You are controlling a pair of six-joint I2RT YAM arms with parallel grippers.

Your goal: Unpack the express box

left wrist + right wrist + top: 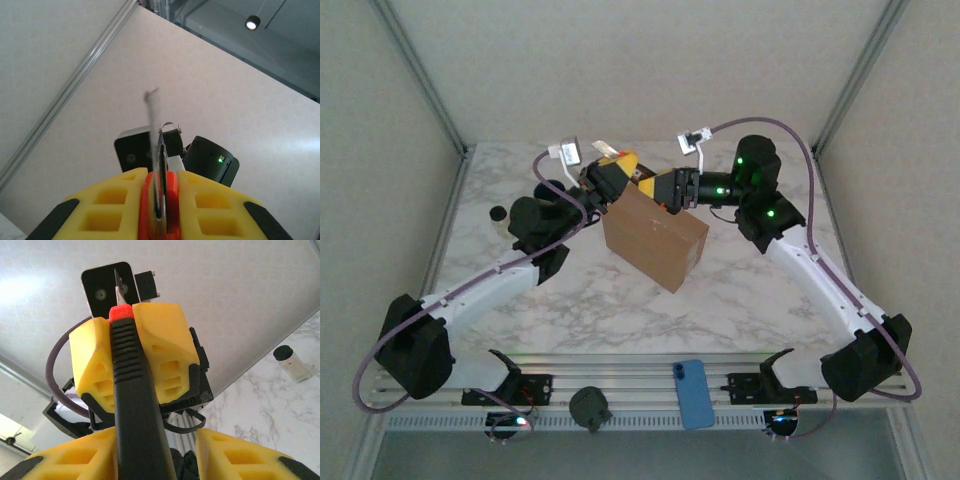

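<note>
Marble-patterned worktop carries the express box at its centre, set at an angle to the edges, between the two arms. The brown carton shows plain faces and no raised flap in the top view; its top appears shut, and no contents lie beside it. Both arms converge above the far upper edge of the box. The left pincer is clenched on a utility knife at the red collar, with the bare blade projecting past the yellow fingers. The right pincer straddles the black ribbed handle; it is not gripping, since a gap shows on one side. A small black-capped vial stands on the worktop, apart from the box. Assessment: the tool is held by the left pincer, but the cut is not yet made. Opening the flaps and removing the contents are both outstanding.
</note>
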